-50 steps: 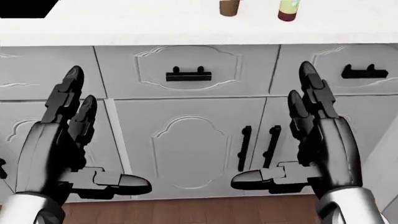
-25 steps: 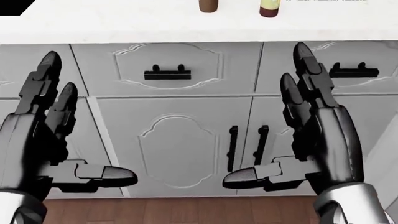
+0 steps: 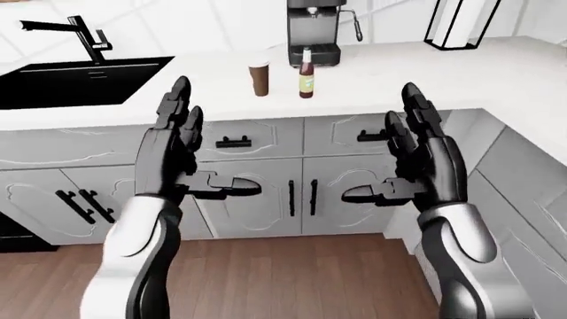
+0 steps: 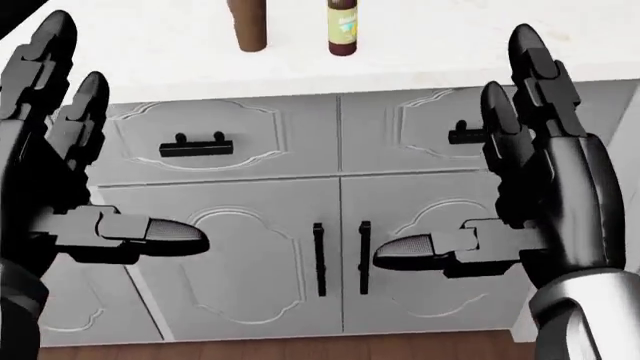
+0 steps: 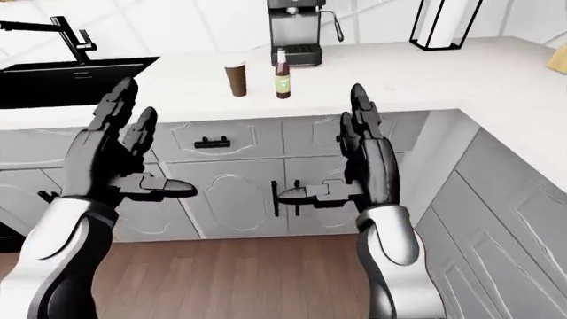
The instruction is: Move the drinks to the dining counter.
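A: We face a white L-shaped kitchen counter (image 3: 399, 73) over grey panelled cabinet doors (image 3: 257, 199) with black handles; brown wood floor (image 3: 266, 279) below. What do we lose in the head view?

B: Most of it. The head view cuts both drinks off at the top and shows mainly doors. The eye views add the black sink (image 3: 80, 78) with its black tap (image 3: 84, 33) at upper left, a steel-and-black coffee machine (image 3: 314, 30), and a white, black-framed stand (image 3: 460, 23) cropped by the top edge.

A: The drinks?

B: A brown paper cup with a pale lid (image 3: 260, 78) and a dark glass bottle with a green-yellow label (image 3: 306, 73), both upright, near each other, just below the coffee machine in the view. We cannot read the label.

A: Hands?

B: Black three-finger left hand (image 3: 173, 153) and right hand (image 3: 421, 156) raised before the cabinets, fingers spread wide, thumbs pointing inward, holding nothing, well apart from the drinks.
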`<state>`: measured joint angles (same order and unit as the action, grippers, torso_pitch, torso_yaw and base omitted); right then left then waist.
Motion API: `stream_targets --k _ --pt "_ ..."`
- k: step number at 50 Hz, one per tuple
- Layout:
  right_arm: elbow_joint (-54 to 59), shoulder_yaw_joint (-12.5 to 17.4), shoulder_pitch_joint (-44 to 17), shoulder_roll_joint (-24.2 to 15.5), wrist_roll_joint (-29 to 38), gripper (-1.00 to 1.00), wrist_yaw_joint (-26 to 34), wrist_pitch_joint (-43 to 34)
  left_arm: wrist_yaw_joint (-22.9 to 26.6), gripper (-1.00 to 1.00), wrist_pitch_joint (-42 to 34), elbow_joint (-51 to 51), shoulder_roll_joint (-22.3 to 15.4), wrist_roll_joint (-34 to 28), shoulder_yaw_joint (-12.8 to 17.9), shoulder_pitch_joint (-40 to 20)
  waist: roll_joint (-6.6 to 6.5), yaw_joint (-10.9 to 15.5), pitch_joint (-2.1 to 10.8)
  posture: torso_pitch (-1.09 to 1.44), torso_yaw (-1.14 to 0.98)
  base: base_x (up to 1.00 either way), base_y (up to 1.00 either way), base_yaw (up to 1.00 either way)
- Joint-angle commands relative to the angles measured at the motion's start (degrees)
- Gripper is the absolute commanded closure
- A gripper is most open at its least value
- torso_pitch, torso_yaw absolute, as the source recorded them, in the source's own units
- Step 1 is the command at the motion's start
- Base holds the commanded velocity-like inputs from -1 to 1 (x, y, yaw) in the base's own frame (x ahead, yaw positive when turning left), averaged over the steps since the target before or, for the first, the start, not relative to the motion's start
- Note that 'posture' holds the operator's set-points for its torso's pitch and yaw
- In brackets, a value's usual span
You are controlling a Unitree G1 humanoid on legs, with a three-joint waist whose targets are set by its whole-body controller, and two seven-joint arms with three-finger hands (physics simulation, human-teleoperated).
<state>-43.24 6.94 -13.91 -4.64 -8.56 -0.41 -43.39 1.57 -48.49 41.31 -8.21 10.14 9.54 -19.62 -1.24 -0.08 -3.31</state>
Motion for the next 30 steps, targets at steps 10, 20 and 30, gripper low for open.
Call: stream_targets --k 10,20,30 --pt "-2.5 0.7 -2.3 -1.0 -1.6 -1.0 -1.4 -1.0 -1.7 -1.0 -2.0 2.2 -1.8 1.6 1.4 -1.9 -3.6 0.0 0.28 0.0 0.0 0.63 0.0 0.0" --pt "-4.2 1.7 -2.6 -1.7 -3.0 -1.0 -2.0 -2.1 -2.0 -1.0 -2.5 2.3 -1.2 1.1 0.1 -2.5 0.04 1.7 2.67 0.0 0.0 0.71 0.0 0.0" --pt "-5.1 2.2 -3.5 -2.9 -3.5 -1.0 -2.7 -3.2 -2.3 -1.0 -4.1 2.9 -1.2 1.0 -0.2 -4.2 3.41 0.6 1.35 0.0 0.0 0.32 0.0 0.0"
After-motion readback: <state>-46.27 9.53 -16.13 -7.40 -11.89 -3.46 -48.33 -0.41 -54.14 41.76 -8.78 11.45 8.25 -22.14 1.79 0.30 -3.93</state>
